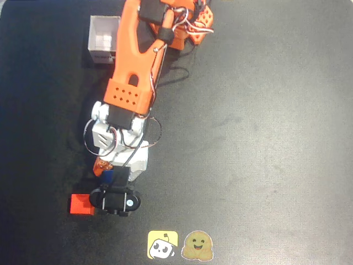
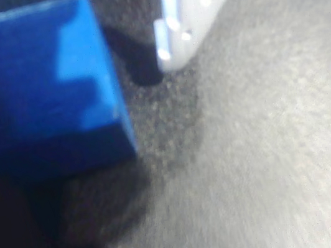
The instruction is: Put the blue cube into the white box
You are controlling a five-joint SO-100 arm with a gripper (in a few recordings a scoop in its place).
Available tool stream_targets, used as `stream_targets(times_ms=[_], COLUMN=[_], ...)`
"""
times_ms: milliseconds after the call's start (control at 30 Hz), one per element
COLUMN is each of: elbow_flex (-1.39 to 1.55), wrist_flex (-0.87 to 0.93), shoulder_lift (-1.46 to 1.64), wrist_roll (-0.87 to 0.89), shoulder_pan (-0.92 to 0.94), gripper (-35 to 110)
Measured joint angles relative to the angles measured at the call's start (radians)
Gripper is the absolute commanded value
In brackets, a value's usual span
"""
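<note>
The blue cube [image 2: 40, 87] looms large and blurred at the left of the wrist view, resting on the dark table. A white finger [image 2: 184, 20] of my gripper stands to its right, with a strip of bare table between them. In the overhead view only a sliver of the blue cube [image 1: 107, 176] shows under the gripper [image 1: 108, 172], which hangs over it near the front left and looks open around it. The white box [image 1: 105, 38] stands open-topped at the back left, beside the orange arm.
A red cube [image 1: 81, 204] lies just left of the black wrist camera [image 1: 116, 201], close to the blue cube. Two stickers [image 1: 179, 245] sit at the table's front edge. The black table [image 1: 265, 138] stretches wide to the right.
</note>
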Motion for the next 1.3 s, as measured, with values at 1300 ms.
stream_targets(times_ms=[1300], elbow_flex=[-0.284], wrist_flex=[0.167], shoulder_lift=[-0.189], wrist_roll=[0.000], shoulder_pan=[0.014], gripper=[1])
